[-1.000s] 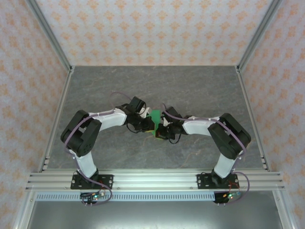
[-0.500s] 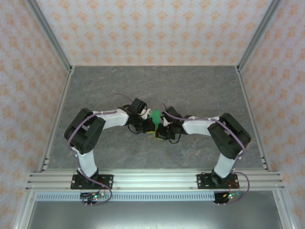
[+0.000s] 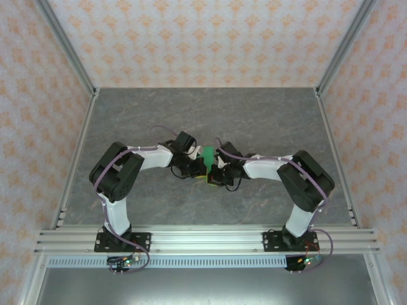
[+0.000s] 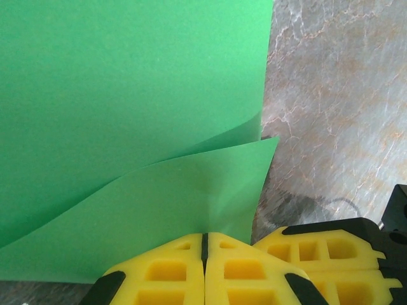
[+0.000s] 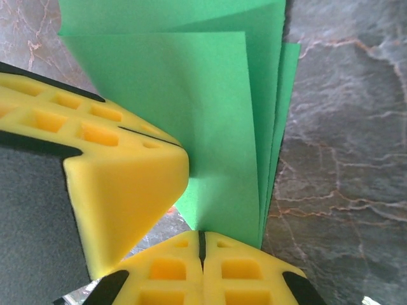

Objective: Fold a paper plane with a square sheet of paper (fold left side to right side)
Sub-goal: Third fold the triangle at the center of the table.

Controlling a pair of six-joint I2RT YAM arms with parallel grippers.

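The folded green paper [image 3: 207, 154] was over the middle of the tabletop [image 3: 267, 114], between the two arms. The left end effector [image 4: 205, 244] was closed, pinching the paper's lower flap. The right end effector [image 5: 201, 240] was also closed, pinching its layered edge.

No text, label, brand or number can be read on the green paper [image 4: 127, 95] or the table [image 4: 337, 95].
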